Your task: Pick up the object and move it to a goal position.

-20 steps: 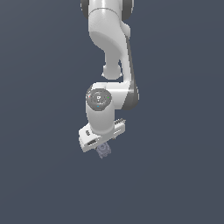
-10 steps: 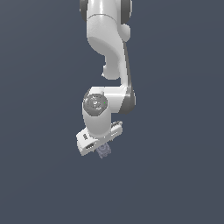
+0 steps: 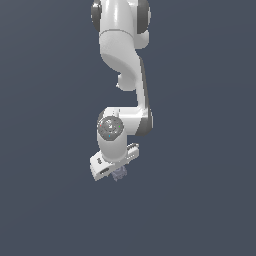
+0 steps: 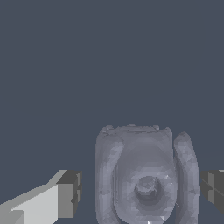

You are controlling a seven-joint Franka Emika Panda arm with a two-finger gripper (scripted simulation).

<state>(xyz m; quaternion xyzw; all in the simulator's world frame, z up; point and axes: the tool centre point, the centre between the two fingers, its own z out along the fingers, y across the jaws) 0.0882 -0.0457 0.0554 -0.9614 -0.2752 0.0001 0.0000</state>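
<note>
The object (image 4: pixel 146 175) is a lumpy grey-lavender chunk with a round ring-like mark on its face. In the wrist view it sits between my two fingers. One dark finger pad (image 4: pixel 70 192) stands a small gap away from it. The other pad (image 4: pixel 213 186) is close beside its opposite side. My gripper (image 4: pixel 141 190) is open around the object. In the exterior view the object (image 3: pixel 119 174) peeks out just under the white hand, with the gripper (image 3: pixel 118 172) down over it.
The white arm (image 3: pixel 122 55) hangs down from the top of the exterior view. The ground (image 3: pixel 200 200) is a plain dark grey-blue surface with nothing else on it in view.
The hand has sunk a little lower over the object and its wrist has turned slightly. The object has stayed where it was.
</note>
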